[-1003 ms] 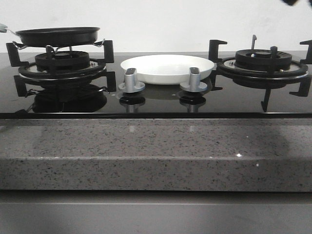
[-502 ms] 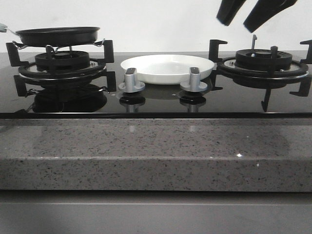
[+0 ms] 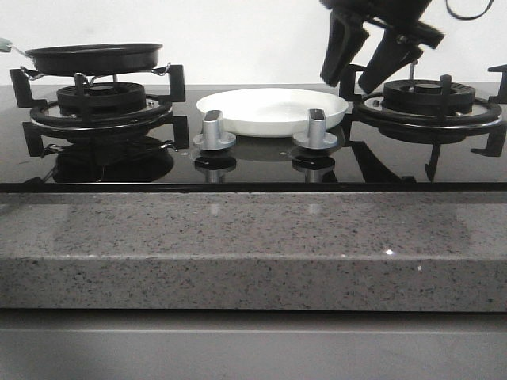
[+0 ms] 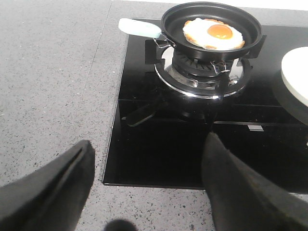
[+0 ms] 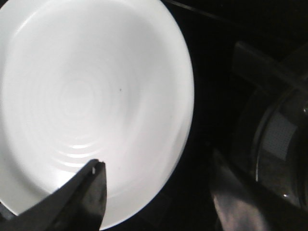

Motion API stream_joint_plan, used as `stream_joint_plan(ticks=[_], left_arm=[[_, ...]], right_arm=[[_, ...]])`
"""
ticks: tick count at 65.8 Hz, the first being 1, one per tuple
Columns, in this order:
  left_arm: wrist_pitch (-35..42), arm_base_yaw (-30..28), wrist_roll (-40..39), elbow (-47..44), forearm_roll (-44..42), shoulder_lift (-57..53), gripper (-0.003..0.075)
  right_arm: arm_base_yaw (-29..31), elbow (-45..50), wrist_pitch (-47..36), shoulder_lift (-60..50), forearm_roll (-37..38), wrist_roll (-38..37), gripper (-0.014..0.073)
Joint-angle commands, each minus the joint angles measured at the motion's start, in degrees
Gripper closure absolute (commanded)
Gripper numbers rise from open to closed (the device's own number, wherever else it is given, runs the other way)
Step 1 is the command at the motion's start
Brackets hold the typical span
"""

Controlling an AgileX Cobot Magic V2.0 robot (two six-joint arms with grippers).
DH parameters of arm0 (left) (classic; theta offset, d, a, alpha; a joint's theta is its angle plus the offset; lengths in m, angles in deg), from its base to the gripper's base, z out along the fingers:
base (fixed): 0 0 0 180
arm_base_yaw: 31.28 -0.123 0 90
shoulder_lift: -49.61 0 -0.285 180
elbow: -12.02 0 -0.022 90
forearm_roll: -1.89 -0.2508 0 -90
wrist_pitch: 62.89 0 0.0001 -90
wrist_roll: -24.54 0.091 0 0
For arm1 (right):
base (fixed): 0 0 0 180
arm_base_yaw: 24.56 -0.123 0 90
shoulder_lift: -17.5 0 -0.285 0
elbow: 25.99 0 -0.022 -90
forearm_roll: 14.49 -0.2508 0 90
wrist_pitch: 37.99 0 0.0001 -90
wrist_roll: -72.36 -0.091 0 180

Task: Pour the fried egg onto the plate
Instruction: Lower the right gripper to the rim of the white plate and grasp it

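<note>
- Glossy black stove surface carries the white plate between two burners.
- Fried egg lies in the black pan on the left burner.
- Right gripper hangs by the plate's right rim, fingers spread; possibly one fingertip is over the rim.
- Left gripper is apart from the pan, fingers spread.

The fried egg is white with an orange yolk and browned edges — inside a black pan with a pale mint handle. The plate is plain white, the stove top glossy black, the near counter grey with dark speckles.
</note>
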State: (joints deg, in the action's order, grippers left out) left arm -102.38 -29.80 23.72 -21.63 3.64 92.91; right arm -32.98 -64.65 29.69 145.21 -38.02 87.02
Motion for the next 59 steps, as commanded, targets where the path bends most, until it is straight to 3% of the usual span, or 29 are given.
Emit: stream_joint_plan(ticks=[1, 33, 59], left_arm=[[3.9, -0.1, -0.1, 1.6, 0.5, 0.3, 0.0241], [3.9, -0.1, -0.1, 1.6, 0.5, 0.3, 0.0241], [3.9, -0.1, -0.1, 1.6, 0.5, 0.3, 0.0241]], right_arm=[[0.0, -3.9, 0.1, -1.5, -1.8, 0.3, 0.0106], [-0.1, -6.2, 2.9, 2.4, -1.8, 0.3, 0.011], [-0.1, -6.2, 1.3, 2.7, -1.8, 0.3, 0.0482]])
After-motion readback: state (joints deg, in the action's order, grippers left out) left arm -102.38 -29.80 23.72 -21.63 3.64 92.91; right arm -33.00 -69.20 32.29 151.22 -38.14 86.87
